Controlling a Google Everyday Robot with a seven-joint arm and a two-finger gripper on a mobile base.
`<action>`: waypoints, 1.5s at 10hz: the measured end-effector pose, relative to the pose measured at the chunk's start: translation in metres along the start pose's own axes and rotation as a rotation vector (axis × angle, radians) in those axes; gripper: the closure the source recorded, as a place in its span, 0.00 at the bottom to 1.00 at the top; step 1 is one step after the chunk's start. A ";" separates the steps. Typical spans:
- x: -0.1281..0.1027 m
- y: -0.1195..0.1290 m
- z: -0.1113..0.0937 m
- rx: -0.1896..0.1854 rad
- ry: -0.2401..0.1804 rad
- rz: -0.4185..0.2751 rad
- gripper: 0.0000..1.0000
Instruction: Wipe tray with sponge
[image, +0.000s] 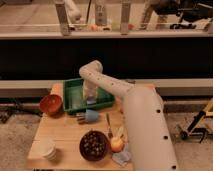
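Note:
The green tray (74, 98) sits at the back of the wooden table, left of centre. My arm reaches from the lower right over the table and down into the tray. My gripper (91, 96) points down inside the tray's right half. A small light-blue sponge (92, 102) shows right at the gripper's tip, low in the tray near its front wall. The gripper hides most of the sponge.
An orange-brown bowl (51, 104) stands left of the tray. A light-blue cup with a metallic end (89, 117) lies in front of it. Nearer are a dark bowl (93, 145), white cups (48, 149), a utensil (108, 125), a round fruit (116, 145) and a grey-blue flat piece (121, 158).

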 end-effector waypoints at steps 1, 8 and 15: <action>0.001 0.011 0.003 -0.024 0.005 0.007 1.00; 0.066 0.017 0.017 -0.062 0.038 0.000 1.00; 0.078 -0.068 0.021 -0.020 0.046 -0.190 1.00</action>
